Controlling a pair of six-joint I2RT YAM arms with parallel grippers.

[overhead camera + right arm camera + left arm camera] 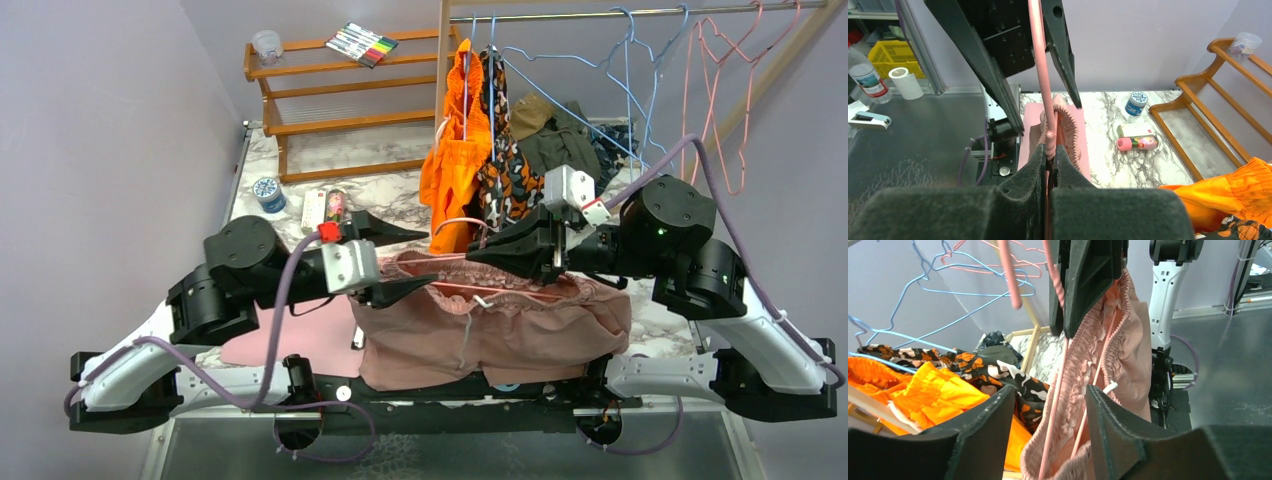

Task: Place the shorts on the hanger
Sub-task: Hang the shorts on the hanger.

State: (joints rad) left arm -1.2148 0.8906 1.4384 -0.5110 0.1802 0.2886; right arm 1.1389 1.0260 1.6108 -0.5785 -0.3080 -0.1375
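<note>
Where the two arms meet above the near part of the marbled surface [390, 195], the following are listed.

Shorts [500, 335]: dusty pink, hanging between the arms, gathered waistband uppermost at the fingertips, legs spread down toward the arm bases. White drawstring [466, 335] dangling at the front.

Hanger [1040, 75]: thin pink wire, running along the waistband from one end effector to the other.

Right end effector [1049, 160]: fingers pressed together on the hanger wire, beside the ruffled waistband. Whether fabric is also pinched cannot be told.

Left end effector [1048, 415]: fingers parted, standing on either side of the hanger wire and waistband, gripping nothing.

Pink cloth [300, 335]: flat on the surface under the left arm.

Orange garment [455, 160] and camouflage garment [510, 170]: hanging side by side from the rail [600, 13], behind the shorts.

Light-blue hangers [600, 70]: on the same rail, further right.

Wooden rack [330, 90]: far left, a pack of markers [362, 44] on top.
</note>
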